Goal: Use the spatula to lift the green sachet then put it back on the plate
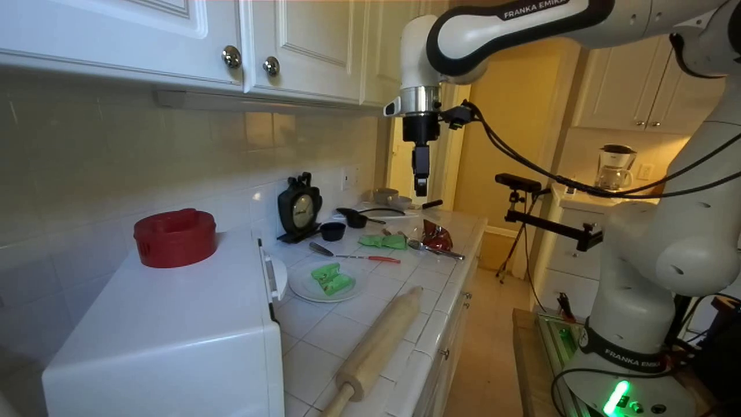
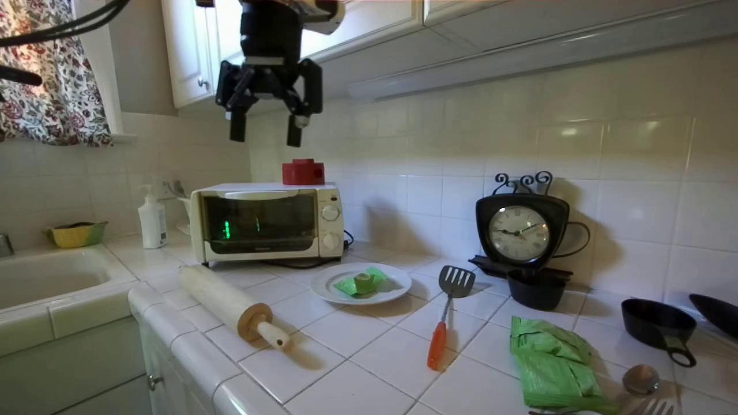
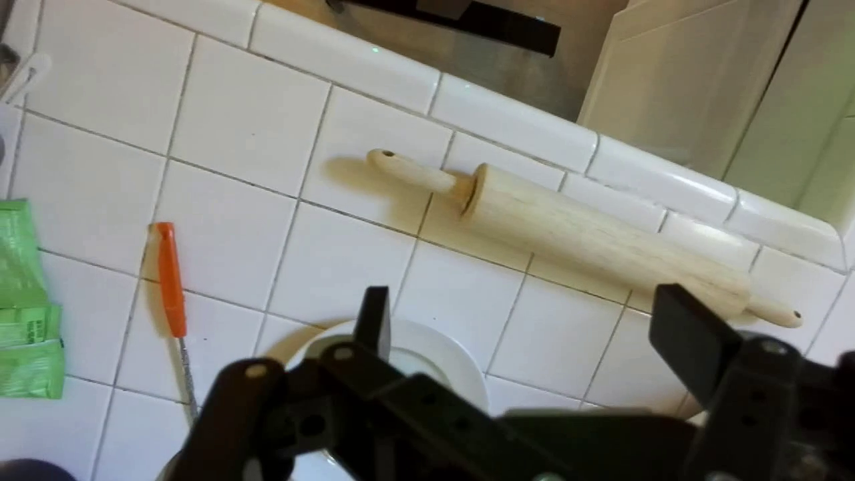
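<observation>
Gripper (image 2: 266,137): spread wide, empty, above the countertop (image 2: 357,369)
Green sachet (image 1: 333,281): inside the rim of the plate (image 2: 399,282)
Spatula (image 2: 445,313): ungripped, handle toward the countertop's front edge
Lift, return: both probably left; completion could look alike

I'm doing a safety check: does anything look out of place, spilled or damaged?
No spill or clear damage shows. One oddity: the red container sits on top of the toaster oven, where heat might reach it.

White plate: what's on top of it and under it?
A crumpled green sachet lies on the white plate, hiding the patch beneath; a tan spot on the sachet is unclear. The plate sits on the tiled countertop; anything directly beneath it is covered.
</observation>
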Controlling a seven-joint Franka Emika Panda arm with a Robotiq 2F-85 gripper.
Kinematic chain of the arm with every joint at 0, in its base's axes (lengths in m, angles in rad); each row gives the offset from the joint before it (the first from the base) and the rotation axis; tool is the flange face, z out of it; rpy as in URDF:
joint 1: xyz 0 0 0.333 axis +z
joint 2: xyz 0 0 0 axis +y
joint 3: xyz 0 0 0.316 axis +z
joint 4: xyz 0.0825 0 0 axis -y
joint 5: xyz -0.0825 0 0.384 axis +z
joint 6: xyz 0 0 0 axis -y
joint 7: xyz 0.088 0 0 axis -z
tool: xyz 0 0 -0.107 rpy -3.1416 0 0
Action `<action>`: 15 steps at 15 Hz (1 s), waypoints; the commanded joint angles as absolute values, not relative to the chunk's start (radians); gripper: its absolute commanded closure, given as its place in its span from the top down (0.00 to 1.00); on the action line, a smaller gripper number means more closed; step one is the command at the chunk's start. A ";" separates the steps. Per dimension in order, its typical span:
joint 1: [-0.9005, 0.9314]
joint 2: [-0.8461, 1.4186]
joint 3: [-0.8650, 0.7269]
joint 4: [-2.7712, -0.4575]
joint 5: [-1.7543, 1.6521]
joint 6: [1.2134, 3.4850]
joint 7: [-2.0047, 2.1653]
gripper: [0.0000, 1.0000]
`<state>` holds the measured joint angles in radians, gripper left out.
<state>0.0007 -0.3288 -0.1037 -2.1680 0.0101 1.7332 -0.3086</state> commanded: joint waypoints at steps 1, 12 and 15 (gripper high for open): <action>-0.030 -0.311 -0.215 -2.212 0.052 1.849 -0.571 1.00; -0.128 -0.068 -0.282 -2.279 0.071 2.324 -0.691 1.00; -0.146 0.005 -0.275 -2.265 0.112 2.353 -0.684 1.00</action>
